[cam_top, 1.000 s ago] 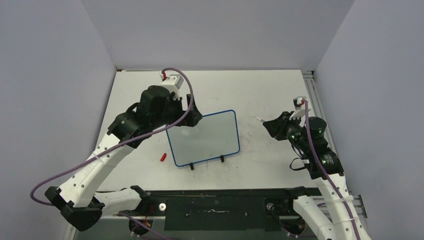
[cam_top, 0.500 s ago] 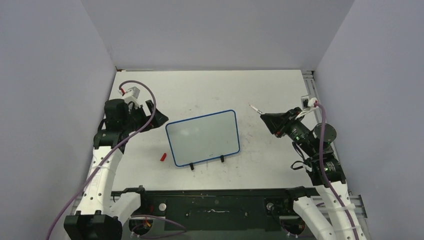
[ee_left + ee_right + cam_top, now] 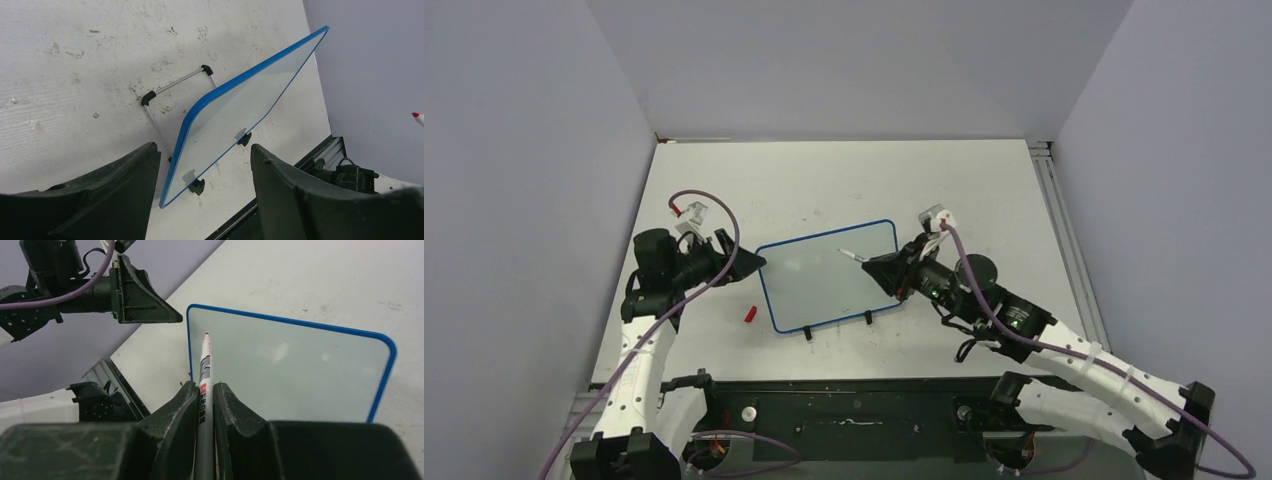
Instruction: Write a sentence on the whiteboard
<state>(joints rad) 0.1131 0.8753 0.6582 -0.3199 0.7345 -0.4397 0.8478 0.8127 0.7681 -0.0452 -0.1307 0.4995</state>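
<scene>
The whiteboard, blue-framed on two black clip feet, stands tilted at the table's middle; its face is blank and no sentence shows. It also shows in the left wrist view and the right wrist view. My right gripper is shut on a grey marker, whose red tip hovers over the board's upper right part. In the right wrist view the marker sticks out between the fingers of that gripper. My left gripper is open and empty just left of the board's left edge, which lies between its fingers.
A small red marker cap lies on the table left of the board's near left corner. The board's wire stand props it from behind. The scuffed white tabletop ends at a black rail in front.
My left arm came down to the board's left side. My right arm swung left with the marker from the table's right side to over the board.
</scene>
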